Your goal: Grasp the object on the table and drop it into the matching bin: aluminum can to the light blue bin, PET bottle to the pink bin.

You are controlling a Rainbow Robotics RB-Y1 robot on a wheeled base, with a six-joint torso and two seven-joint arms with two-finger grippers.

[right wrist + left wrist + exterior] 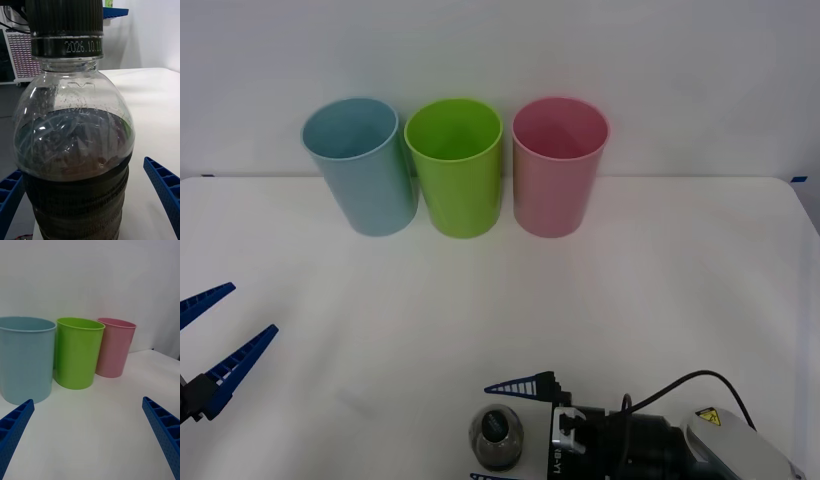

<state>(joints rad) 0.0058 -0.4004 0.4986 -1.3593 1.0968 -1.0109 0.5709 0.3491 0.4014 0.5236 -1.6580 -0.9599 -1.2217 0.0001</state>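
PET bottle (496,437) stands upright on the table (660,290), at the near edge, well apart from the pink bin (559,165) and on the robot's side of it, slightly toward the lime green bin (455,166). Dark round cap faces up in the front view. In the right wrist view the bottle (75,142) is very close: ribbed dark cap with a printed date band below it, clear rounded shoulder with droplets inside, dark label from mid-body down, ribbed lower body.

Right gripper (502,430) is low at the near table edge, around the bottle. One blue ribbed finger lies on the side of the bottle facing the pink bin, a second finger tip just shows on the bottle's near side. In the right wrist view the fingers (165,185) are spread with the bottle between them; a clear gap of white table shows between one finger and the bottle wall, so the jaws are apart and not clamped.

Left gripper (210,340) hovers over the table's left side, well apart from the bottle, nearer the light blue bin (362,165) than the pink bin. Its fingers (165,431) are spread wide, holding nothing.

Bins stand in a row at the far table edge against the white wall: light blue, lime green, pink beside it. All upright, mouths open.
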